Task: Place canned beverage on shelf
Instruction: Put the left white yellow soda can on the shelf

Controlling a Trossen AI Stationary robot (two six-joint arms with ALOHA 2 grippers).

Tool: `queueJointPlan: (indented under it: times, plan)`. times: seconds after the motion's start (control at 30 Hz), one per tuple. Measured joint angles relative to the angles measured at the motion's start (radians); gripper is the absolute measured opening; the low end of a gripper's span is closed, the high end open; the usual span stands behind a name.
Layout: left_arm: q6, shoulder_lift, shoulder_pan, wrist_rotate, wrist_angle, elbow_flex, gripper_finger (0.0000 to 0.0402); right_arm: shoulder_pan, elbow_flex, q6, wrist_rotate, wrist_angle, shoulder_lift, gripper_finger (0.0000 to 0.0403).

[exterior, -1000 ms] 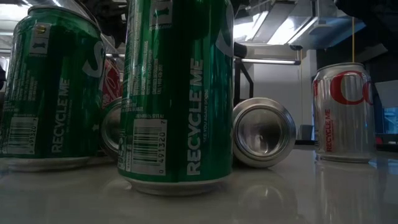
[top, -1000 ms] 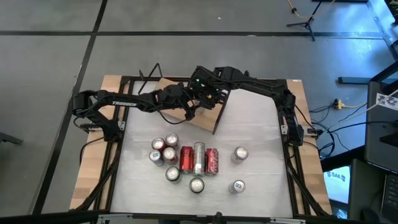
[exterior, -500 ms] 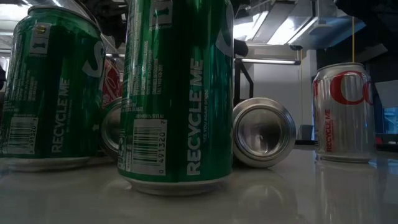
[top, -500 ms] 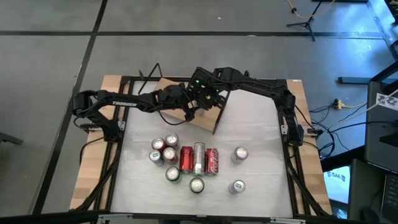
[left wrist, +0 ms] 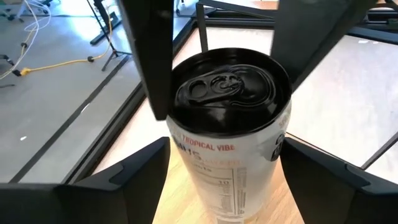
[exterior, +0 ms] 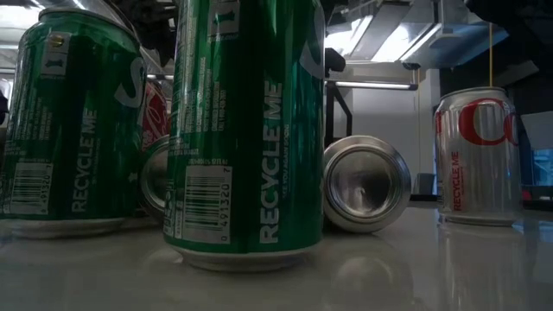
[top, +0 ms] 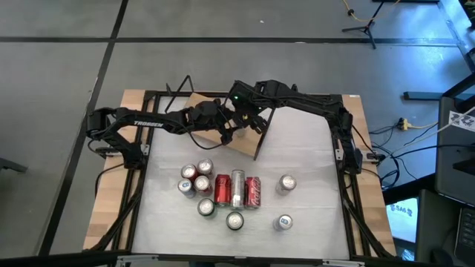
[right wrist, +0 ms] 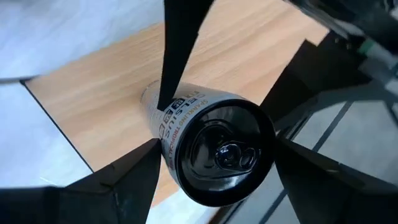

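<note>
Looking down, you have the pale table (top: 312,185) with the shelf (top: 245,141) at its far middle, a light wood board on black wire supports. Both arms meet over it: your left gripper (top: 226,127) clamps a white can, and your right gripper (top: 241,119) is part open around the top of the same can (left wrist: 233,155), not clamping it. That can stands upright on the shelf board, dark lid up. Nearer, a cluster of cans (top: 219,191) sits mid-table, three lying on their sides, two silver cans (top: 286,183) apart to the right. Low view: green cans (exterior: 246,130) fill the front
</note>
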Motion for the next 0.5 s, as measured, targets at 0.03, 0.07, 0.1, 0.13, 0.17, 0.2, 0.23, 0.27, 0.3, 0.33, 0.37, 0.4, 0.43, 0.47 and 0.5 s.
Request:
queueJointPlan:
  times: [0.03, 0.07, 0.1, 0.13, 0.17, 0.2, 0.23, 0.27, 0.3, 0.33, 0.37, 0.4, 0.43, 0.47, 0.5]
  plan:
    - [-0.001, 0.0, 0.0, -0.006, 0.0, 0.0, 0.0288, 0.0, 0.0, 0.024, 0.001, -0.001, 0.0, 0.0302]
    - [-0.002, -0.001, 0.0, -0.015, -0.001, 0.0, 0.0288, 0.0, 0.0, 0.045, 0.003, -0.002, 0.0, 0.0302]
    - [-0.002, -0.001, 0.0, -0.023, -0.002, 0.0, 0.0288, 0.0, 0.0, 0.066, 0.007, -0.003, 0.0, 0.0302]
    - [-0.002, -0.001, 0.0, -0.03, -0.003, 0.0, 0.0288, 0.0, 0.0, 0.081, 0.012, -0.003, 0.0, 0.0302]
    - [-0.002, -0.001, 0.0, -0.037, -0.004, 0.0, 0.0288, 0.0, 0.0, 0.101, 0.016, -0.004, 0.0, 0.0302]
    - [-0.001, -0.001, 0.0, -0.04, -0.008, 0.0, 0.0288, 0.0, 0.0, 0.124, 0.018, -0.004, 0.0, 0.0302]
    - [-0.001, -0.002, 0.0, -0.042, -0.012, 0.0, 0.0288, 0.0, 0.0, 0.146, 0.018, -0.004, 0.0, 0.0302]
    - [-0.001, -0.004, 0.0, -0.045, -0.019, 0.001, 0.0288, 0.0, 0.0, 0.171, 0.018, -0.003, 0.0, 0.0302]
    - [0.0, -0.007, 0.0, -0.047, -0.026, 0.001, 0.0288, 0.0, 0.0, 0.196, 0.018, -0.003, 0.0, 0.0302]
    - [0.001, -0.009, 0.0, -0.048, -0.03, 0.002, 0.0288, 0.0, 0.0, 0.222, 0.018, -0.002, 0.0, 0.0302]
    - [0.002, -0.009, 0.0, -0.048, -0.033, 0.002, 0.0288, 0.0, 0.0, 0.248, 0.018, -0.002, 0.0, 0.0302]
    - [0.002, -0.009, 0.0, -0.048, -0.034, 0.002, 0.0288, 0.0, 0.0, 0.271, 0.018, -0.003, 0.0, 0.0302]
    - [0.003, -0.009, 0.0, -0.048, -0.035, 0.002, 0.0288, 0.0, 0.0, 0.297, 0.018, -0.003, 0.0, 0.0302]
    - [0.003, -0.009, 0.0, -0.049, -0.036, 0.002, 0.0288, 0.0, 0.0, 0.32, 0.017, -0.003, 0.0, 0.0302]
    - [0.003, -0.009, 0.0, -0.049, -0.038, 0.002, 0.0288, 0.0, 0.0, 0.35, 0.017, -0.003, 0.0, 0.0302]
